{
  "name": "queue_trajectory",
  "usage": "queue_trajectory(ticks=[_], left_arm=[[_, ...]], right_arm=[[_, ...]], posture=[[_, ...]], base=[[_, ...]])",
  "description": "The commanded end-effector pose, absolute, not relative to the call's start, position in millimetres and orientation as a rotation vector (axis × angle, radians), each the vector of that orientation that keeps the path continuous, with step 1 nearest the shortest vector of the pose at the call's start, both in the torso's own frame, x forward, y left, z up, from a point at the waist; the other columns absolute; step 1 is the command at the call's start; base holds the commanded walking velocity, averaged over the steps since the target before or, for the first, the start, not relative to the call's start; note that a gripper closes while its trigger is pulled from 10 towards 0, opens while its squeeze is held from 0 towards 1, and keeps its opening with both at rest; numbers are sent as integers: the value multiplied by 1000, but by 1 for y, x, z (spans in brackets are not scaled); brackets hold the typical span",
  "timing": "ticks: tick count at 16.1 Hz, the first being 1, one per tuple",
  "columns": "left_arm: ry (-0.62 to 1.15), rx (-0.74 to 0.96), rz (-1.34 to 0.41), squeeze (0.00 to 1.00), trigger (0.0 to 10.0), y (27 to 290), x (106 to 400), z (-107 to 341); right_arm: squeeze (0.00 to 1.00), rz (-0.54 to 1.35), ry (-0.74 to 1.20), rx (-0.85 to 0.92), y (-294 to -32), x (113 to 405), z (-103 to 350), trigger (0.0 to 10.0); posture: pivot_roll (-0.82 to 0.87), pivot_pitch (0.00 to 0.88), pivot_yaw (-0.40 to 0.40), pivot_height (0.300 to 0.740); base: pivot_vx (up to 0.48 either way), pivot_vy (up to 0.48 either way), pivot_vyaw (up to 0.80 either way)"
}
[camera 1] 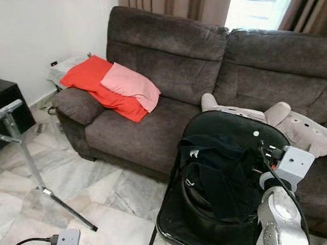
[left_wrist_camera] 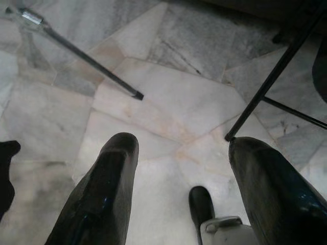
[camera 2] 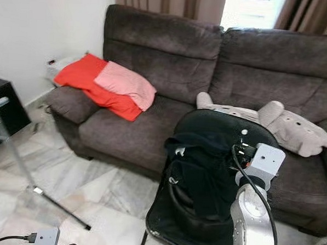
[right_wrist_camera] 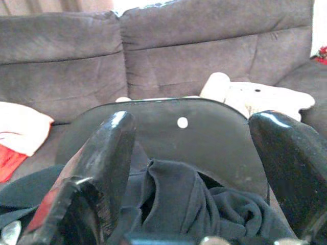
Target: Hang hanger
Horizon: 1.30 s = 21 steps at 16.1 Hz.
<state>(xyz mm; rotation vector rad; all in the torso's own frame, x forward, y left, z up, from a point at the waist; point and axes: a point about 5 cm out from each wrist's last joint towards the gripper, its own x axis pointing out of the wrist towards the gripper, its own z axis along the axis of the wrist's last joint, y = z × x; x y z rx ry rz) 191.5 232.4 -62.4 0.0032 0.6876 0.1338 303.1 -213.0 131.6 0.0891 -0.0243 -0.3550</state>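
Hanger hooks (camera 1: 193, 154) peek from dark clothes (camera 1: 218, 177) on the chair (camera 1: 234, 126); both jaws gape, right above the heap.

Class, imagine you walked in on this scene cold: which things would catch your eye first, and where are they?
The red blanket with a pink pillow on it stands out on the left end of the dark brown sofa. In front of the sofa, a black chair holds a heap of black clothes, with the right tool open just above it. A pale stuffed toy lies on the sofa behind the chair.
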Motion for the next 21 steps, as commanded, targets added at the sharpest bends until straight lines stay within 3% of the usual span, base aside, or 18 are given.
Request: queue_trajectory(ticks=[1,8,15,21], left_arm=[[713,-10,147,0,10000,233,187,-65],[709,-6,147,0,10000,233,188,-65],[723,4,124,0,10000,227,186,-67],[737,20,98,0,10000,227,183,-69]], right_arm=[[0,-351,-28,87,-211,304,133,10000],[0,-351,-32,93,-209,304,134,10000],[0,-384,-22,96,-208,295,134,10000],[0,-406,131,112,-202,290,121,10000]], posture=[[-123,23,5,740],[-132,31,6,740],[-154,52,8,740],[-166,63,17,740]], base=[[277,0,0],[276,0,0],[0,0,0],[0,0,0]])
